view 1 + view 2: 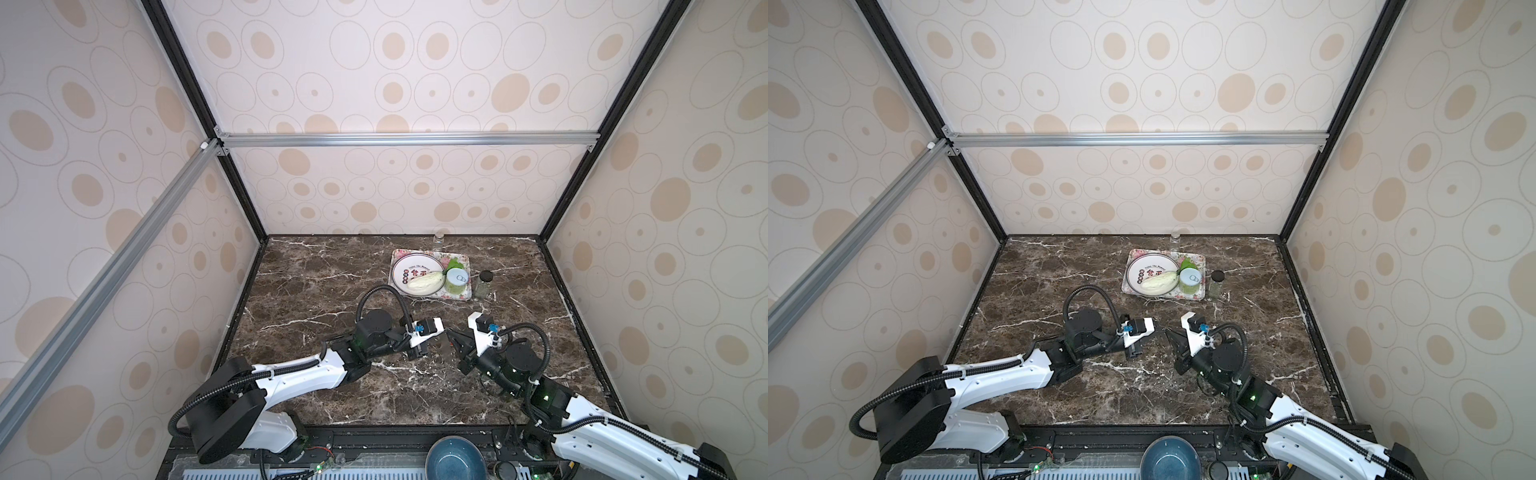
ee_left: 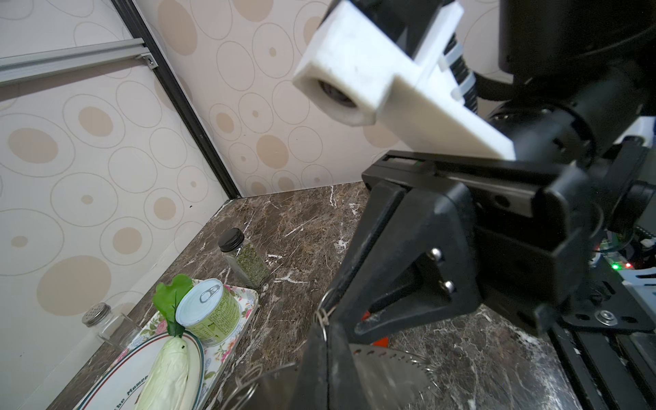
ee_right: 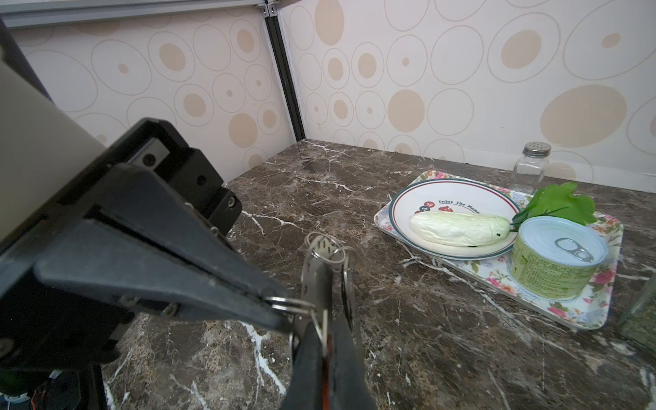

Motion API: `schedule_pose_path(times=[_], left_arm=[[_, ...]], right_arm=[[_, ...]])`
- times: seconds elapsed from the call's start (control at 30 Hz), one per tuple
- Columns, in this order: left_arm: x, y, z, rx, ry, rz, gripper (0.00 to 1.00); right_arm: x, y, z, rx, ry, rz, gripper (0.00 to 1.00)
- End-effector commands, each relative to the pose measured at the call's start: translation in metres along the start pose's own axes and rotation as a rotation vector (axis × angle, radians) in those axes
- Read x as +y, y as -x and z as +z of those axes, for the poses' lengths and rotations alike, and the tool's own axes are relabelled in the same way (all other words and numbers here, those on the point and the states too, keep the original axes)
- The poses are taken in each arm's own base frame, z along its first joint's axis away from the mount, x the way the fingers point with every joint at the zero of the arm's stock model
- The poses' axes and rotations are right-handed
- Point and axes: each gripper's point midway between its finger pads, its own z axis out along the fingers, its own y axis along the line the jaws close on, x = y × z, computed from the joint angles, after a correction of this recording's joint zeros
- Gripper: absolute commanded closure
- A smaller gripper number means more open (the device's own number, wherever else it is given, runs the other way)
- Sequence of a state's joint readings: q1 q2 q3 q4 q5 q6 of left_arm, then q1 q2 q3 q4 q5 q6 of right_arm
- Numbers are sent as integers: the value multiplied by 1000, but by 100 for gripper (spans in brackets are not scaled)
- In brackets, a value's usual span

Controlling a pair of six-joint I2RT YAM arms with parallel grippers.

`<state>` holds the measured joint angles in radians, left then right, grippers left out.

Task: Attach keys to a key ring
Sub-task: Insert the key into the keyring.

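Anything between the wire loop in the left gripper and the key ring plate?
Nothing visible. The left gripper pinches the wire loop right at the key ring; the right gripper holds that ring upright.

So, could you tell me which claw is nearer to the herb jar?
Right. The right claw sits on the robot's side of the jar; the left claw meets it from the left, slightly farther from the jar.

Both top views stare steeply down from high overhead, far off; the wrist cameras ride low, close in, both catching the floral tray [image 3: 600,284].
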<state>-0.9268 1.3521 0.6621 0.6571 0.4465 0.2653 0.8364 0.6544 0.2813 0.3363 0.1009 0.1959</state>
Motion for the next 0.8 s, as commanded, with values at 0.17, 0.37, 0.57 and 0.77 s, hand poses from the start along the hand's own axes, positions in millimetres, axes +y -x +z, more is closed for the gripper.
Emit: schedule_pose_path(times=[0.17,0.37,0.57,0.77], left_arm=[[-1,45,-3,-142,-30,48,90],[-1,39,0,-94,-33,60,80],[0,26,5,16,-51,74,76],[-2,15,6,97,-86,91,75]], right_arm=[[-13,0,0,19,-64,-11,100],[-17,2,-2,13,-82,-14,100],[-20,3,-4,13,-105,-21,100],[-21,3,-3,17,-109,-21,100]])
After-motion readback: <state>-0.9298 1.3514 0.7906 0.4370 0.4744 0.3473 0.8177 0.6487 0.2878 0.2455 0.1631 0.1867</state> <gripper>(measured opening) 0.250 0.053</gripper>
